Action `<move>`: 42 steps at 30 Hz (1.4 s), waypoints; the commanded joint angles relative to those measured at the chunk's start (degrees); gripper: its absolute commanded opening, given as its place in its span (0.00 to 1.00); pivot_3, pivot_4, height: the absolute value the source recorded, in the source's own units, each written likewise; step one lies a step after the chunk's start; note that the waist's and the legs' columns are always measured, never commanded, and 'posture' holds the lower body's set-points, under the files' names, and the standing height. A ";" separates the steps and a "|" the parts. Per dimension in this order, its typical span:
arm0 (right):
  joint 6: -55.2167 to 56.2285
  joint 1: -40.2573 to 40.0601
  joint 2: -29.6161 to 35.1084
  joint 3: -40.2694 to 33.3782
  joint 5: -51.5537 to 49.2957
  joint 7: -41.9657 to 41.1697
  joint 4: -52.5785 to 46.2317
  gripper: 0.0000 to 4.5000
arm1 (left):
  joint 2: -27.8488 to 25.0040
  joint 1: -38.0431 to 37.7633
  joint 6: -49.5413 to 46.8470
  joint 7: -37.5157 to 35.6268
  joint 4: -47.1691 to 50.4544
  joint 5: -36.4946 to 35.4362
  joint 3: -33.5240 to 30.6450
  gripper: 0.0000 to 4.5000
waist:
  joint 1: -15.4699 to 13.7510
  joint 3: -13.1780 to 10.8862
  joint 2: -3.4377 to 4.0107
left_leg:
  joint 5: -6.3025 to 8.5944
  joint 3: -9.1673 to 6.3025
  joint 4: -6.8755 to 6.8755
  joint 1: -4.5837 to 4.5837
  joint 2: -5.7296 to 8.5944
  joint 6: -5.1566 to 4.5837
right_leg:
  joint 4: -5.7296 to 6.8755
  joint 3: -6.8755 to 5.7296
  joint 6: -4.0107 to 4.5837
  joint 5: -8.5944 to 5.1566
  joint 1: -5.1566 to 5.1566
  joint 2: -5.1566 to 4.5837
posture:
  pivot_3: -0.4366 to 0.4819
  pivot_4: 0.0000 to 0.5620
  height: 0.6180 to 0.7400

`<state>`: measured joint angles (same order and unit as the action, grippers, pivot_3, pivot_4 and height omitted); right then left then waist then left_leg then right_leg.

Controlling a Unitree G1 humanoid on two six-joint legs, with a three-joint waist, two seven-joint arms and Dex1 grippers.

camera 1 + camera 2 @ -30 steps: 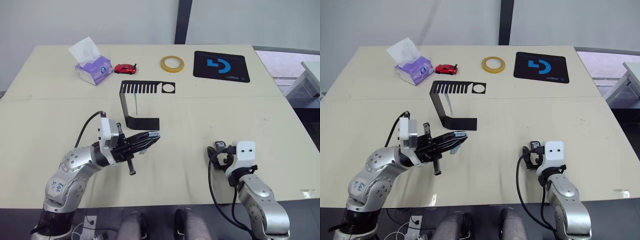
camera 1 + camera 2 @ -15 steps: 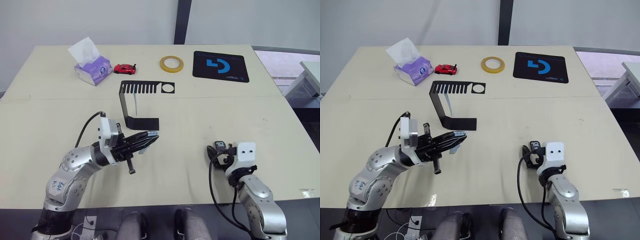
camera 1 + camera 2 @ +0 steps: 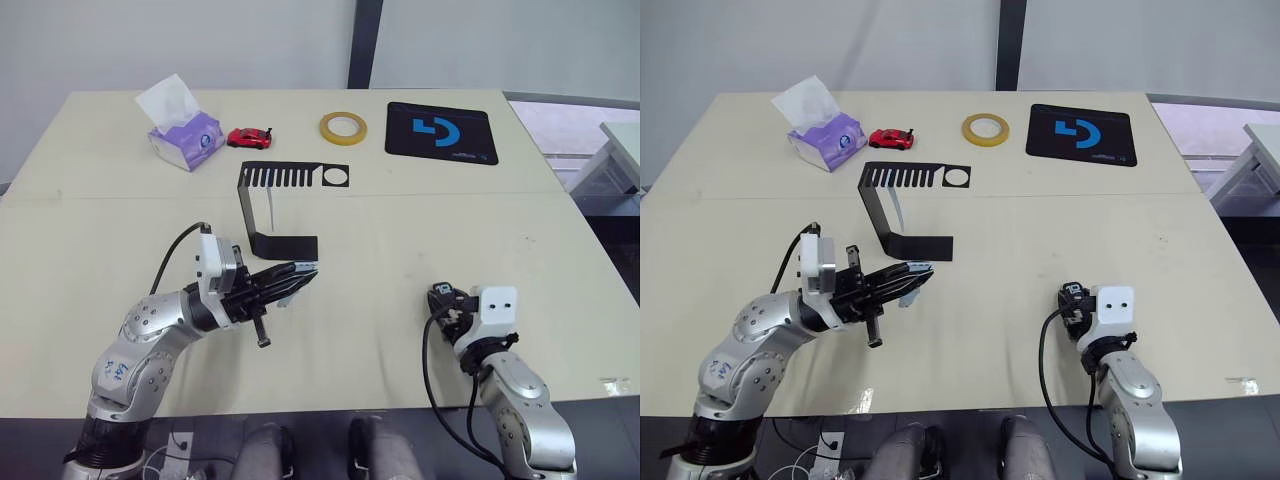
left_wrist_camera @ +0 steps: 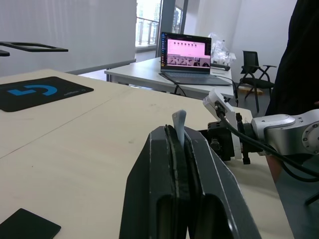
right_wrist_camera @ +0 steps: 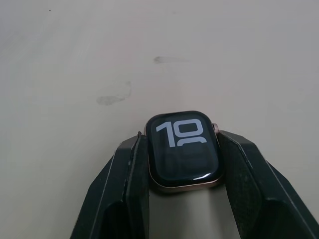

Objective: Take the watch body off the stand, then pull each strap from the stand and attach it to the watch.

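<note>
The watch body (image 5: 183,151) sits lower right of the head view, clamped screen-up between the right gripper (image 5: 182,169) fingers, presumably to present its strap slot. Lower left, the left gripper (image 4: 178,149) is closed on one strap (image 4: 179,122), its tip protruding. The stand (image 3: 275,205) at centre carries the second strap (image 3: 897,211).

Black stand (image 3: 262,205), pale blue-grey strap (image 4: 179,122), black-screened watch body (image 5: 183,150) with white digits, beige table (image 3: 420,230).
</note>
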<state>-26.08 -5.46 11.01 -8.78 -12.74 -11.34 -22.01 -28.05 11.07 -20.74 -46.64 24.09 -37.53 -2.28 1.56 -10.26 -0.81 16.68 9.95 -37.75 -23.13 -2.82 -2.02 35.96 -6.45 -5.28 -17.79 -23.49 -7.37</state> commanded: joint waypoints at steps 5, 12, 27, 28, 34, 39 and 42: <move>1.07 0.87 3.47 0.46 -1.12 -4.39 -0.59 0.37 | -0.71 2.23 2.49 -1.84 -0.47 1.27 -0.69 0.00 | 0.00 0.00 0.00 | 0.00 0.00 -0.01 0.00 0.01 0.00 | 0.00 0.00 0.00 0.00 0.00 0.01 | 0.48 0.27 1.00; -17.45 10.56 11.94 -3.56 -20.95 -14.69 -8.79 0.37 | -7.98 4.83 15.86 -11.49 -5.58 12.33 0.67 0.00 | 0.07 -0.01 0.01 | -0.02 0.02 -0.01 0.00 0.01 -0.01 | 0.03 0.01 0.00 0.00 -0.02 0.05 | 0.48 0.27 1.00; -53.23 28.38 18.81 -3.95 -61.32 -7.59 -4.89 0.37 | -9.68 7.35 31.68 -13.74 -6.55 23.57 5.40 0.00 | -0.04 -0.04 0.05 | 0.04 -0.01 -0.01 -0.07 0.02 -0.19 | -0.01 -0.07 0.01 0.01 -0.04 -0.21 | 0.48 0.27 1.00; -53.80 28.83 18.67 -3.60 -62.65 -6.32 -4.56 0.37 | -9.67 7.42 31.38 -13.56 -6.38 23.66 5.65 0.00 | -0.03 -0.04 0.05 | 0.03 0.00 -0.02 -0.07 0.03 -0.19 | -0.01 -0.07 0.01 0.01 -0.04 -0.20 | 0.48 0.27 1.00; -54.01 30.58 18.43 -1.30 -67.69 -0.20 -2.74 0.37 | -9.50 7.60 30.00 -12.58 -5.70 24.19 6.56 0.00 | -0.03 -0.04 0.05 | 0.03 0.01 -0.02 -0.08 0.04 -0.20 | -0.01 -0.07 -0.01 0.02 -0.04 -0.17 | 0.48 0.27 1.00; -52.83 31.52 18.32 0.75 -70.37 3.62 -1.59 0.37 | -9.09 7.94 29.72 -11.41 -5.69 26.31 8.44 0.00 | -0.04 -0.04 0.05 | 0.02 0.03 -0.03 -0.09 0.04 -0.21 | -0.01 -0.07 -0.02 0.02 -0.04 -0.15 | 0.48 0.27 1.00; -52.00 31.89 17.93 2.02 -72.28 5.97 -0.86 0.37 | -8.63 8.22 29.77 -10.06 -6.20 28.17 9.11 0.00 | -0.07 -0.04 0.05 | 0.02 0.03 -0.04 -0.09 0.04 -0.21 | -0.01 -0.07 -0.03 0.03 -0.04 -0.14 | 0.48 0.27 1.00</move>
<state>-79.36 25.82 29.13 -6.80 -82.41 -6.35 -22.34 -36.85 18.75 8.72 -57.90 16.85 -10.18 6.87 1.49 -10.29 -0.75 16.70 9.98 -37.79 -23.23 -2.78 -2.23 35.95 -6.52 -5.32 -17.76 -23.53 -7.51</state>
